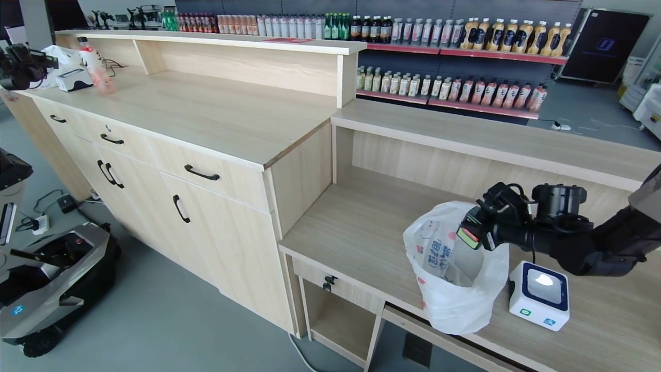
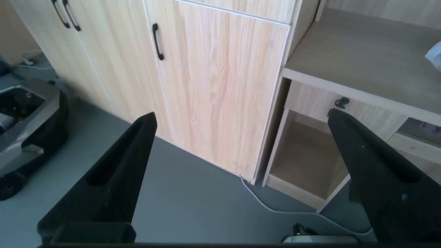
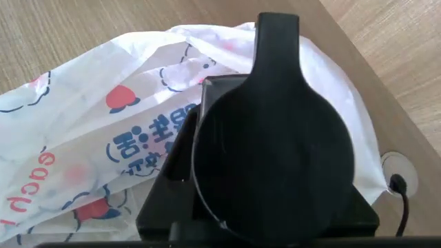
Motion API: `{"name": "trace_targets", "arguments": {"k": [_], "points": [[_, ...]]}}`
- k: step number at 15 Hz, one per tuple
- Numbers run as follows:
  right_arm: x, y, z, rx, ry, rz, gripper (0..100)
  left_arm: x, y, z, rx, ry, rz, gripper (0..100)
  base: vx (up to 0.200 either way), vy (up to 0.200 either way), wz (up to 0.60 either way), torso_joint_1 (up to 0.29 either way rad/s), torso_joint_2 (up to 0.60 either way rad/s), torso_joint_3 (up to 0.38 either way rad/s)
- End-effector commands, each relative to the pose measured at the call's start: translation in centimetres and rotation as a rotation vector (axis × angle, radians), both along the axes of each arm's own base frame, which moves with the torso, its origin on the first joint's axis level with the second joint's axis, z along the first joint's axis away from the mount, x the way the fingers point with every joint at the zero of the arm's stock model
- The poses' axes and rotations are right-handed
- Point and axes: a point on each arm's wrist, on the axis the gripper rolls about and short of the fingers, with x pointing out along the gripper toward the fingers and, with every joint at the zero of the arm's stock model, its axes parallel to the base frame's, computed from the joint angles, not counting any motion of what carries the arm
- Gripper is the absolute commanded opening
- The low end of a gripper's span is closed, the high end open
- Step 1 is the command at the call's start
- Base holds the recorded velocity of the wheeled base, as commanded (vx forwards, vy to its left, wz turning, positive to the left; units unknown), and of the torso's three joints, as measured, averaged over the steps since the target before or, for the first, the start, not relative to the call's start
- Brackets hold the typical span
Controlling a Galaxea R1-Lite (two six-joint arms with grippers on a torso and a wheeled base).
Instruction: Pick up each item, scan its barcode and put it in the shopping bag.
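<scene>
Hovering right gripper (image 1: 469, 235) overhangs the shopping bag (image 1: 445, 306).

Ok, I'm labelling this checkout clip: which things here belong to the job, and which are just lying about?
Job: bag, scanner, right gripper.
Lying about: shelf drinks, counter bottle, floor cables.

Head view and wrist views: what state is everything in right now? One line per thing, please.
Shopping bag: mouth open, standing upright on the lower counter.
Scanner: on the counter beside the bag, window facing up.
Left gripper: open, empty, above the floor.
Right gripper: over the bag's mouth.
Cupboard doors: shut.
Drawers: shut.
</scene>
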Motion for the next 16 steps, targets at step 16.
{"name": "trace_targets", "arguments": {"k": [16], "points": [[2.8, 0.4, -6.1, 0.08, 0.128, -0.019, 0, 0.0, 0.0, 0.0, 0.0, 0.0, 0.0, 100, 0.0, 0.0, 0.0, 0.0, 0.0, 0.0]]}}
